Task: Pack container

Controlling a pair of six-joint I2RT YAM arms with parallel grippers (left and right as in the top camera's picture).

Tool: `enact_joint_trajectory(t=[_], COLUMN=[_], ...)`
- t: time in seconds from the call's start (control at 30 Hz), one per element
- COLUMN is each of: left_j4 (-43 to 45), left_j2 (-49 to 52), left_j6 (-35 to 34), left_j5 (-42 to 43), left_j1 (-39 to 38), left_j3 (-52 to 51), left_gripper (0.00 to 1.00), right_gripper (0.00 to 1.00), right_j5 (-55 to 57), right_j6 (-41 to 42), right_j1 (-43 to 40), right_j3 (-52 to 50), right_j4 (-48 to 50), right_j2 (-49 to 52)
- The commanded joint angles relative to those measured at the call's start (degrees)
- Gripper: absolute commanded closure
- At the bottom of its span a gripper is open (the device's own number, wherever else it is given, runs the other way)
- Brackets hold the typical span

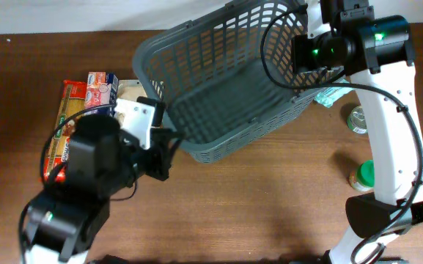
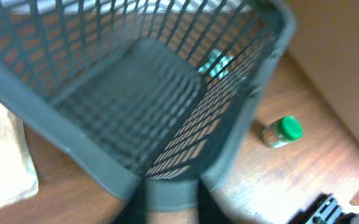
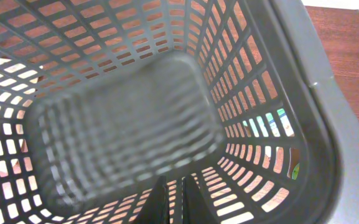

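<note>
Overhead, the left arm [image 1: 86,158] covers the lower end of the pasta packet [image 1: 66,110] at 9 o'clock; the right arm [image 1: 387,110] hides the container's [image 1: 218,95] 1 o'clock corner. A teal packet [image 1: 334,95] at 3 o'clock peeks out behind its wall. The left wrist view is blurred, the left gripper [image 2: 170,208] cut off at 6 o'clock.

The container [image 1: 218,88] is a large dark grey plastic basket, rectangular, with slotted lattice walls and a thick, smooth rim. It fills the upper middle of the overhead frame and lies askew, its long axis running from lower left to upper right. Its mouth is open to the camera and its ribbed floor is in plain sight.
</note>
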Motion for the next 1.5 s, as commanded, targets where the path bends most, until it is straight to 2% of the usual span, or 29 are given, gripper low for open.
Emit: enact_joint_trajectory(t=[0.0, 0.13, 0.23, 0.37, 0.53, 0.67, 1.03, 1.47], left_j4=[-0.33, -4.85, -10.21, -8.57, -7.15, -6.49, -0.11, 4.96], left_j2=[-6.27, -10.75, -10.14, -6.56, -1.49, 4.48, 17.42, 19.17], left_j6=[2.43, 5.64, 6.6, 5.97, 4.74, 1.86, 1.86, 1.9], left_j5=[1.62, -4.02, -8.87, -11.17, -27.32, -42.49, -58.51, -55.12], left_j1=[-0.39, -4.79, -10.58, -20.28, -35.23, -41.7, -41.68, -31.21], left_j3=[1.22, 1.2, 0.0, -4.52, -5.44, -5.49, -5.49, -5.49], left_gripper=[0.98, 0.98, 0.98, 0.98, 0.98, 0.98, 0.98, 0.98], right_gripper=[0.96, 0.96, 0.96, 0.96, 0.96, 0.96, 0.96, 0.96], right_j5=[-0.13, 0.2, 0.2, 0.17, 0.39, 0.61, 5.46, 6.08], right_j6=[0.0, 0.0, 0.02, 0.04, 0.02, 0.02, 0.02, -0.52], right_j1=[-0.24, -0.24, -0.24, -0.24, -0.24, -0.22, -0.24, -5.75], right_j3=[1.03, 1.03, 1.03, 1.03, 1.03, 1.03, 1.03, 0.85], right_j4=[0.02, 0.0, 0.0, -0.02, -0.04, -0.31, -1.38, -3.5], right_j2=[-1.16, -1.16, -1.16, -1.14, -1.14, -1.14, -1.14, -0.02])
